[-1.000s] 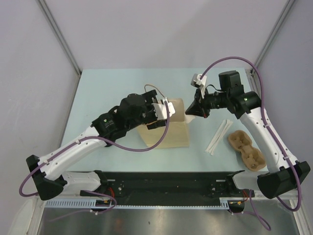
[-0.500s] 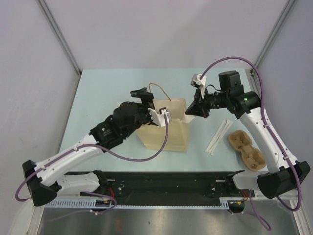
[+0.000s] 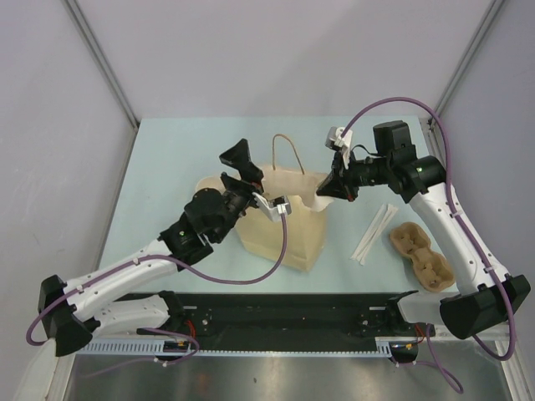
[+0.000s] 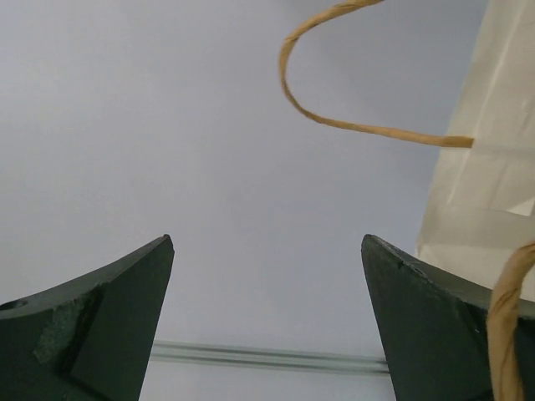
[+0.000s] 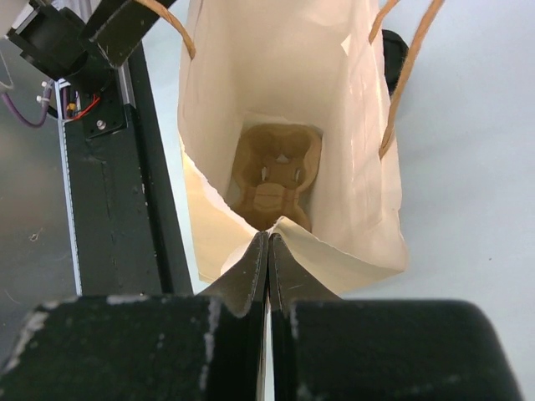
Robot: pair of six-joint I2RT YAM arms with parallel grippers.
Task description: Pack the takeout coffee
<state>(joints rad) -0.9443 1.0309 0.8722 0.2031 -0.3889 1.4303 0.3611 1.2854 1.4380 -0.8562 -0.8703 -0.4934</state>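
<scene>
No tan cup with a black lid shows in any view. The tall tan paper bag (image 3: 288, 219) stands mid-table with its mouth open. My right gripper (image 3: 328, 190) is shut on the bag's right rim (image 5: 288, 227) and holds it open. In the right wrist view a brown moulded-pulp tray (image 5: 276, 174) lies at the bottom of the bag. My left gripper (image 3: 242, 164) is open and empty, raised at the bag's upper left corner, outside it. In the left wrist view its jaws (image 4: 267, 251) stand wide apart, with the bag's side (image 4: 489, 159) and a string handle (image 4: 351, 125) to the right.
A second brown pulp cup tray (image 3: 422, 255) lies on the table at the right. White paper-wrapped sticks (image 3: 374, 232) lie between it and the bag. The black rail (image 3: 284, 322) runs along the near edge, also seen in the right wrist view (image 5: 109, 209).
My left gripper has lifted off the bag's top and swung up and to the left, now open. The bag has come upright with its handle up. The right gripper has kept its grip.
</scene>
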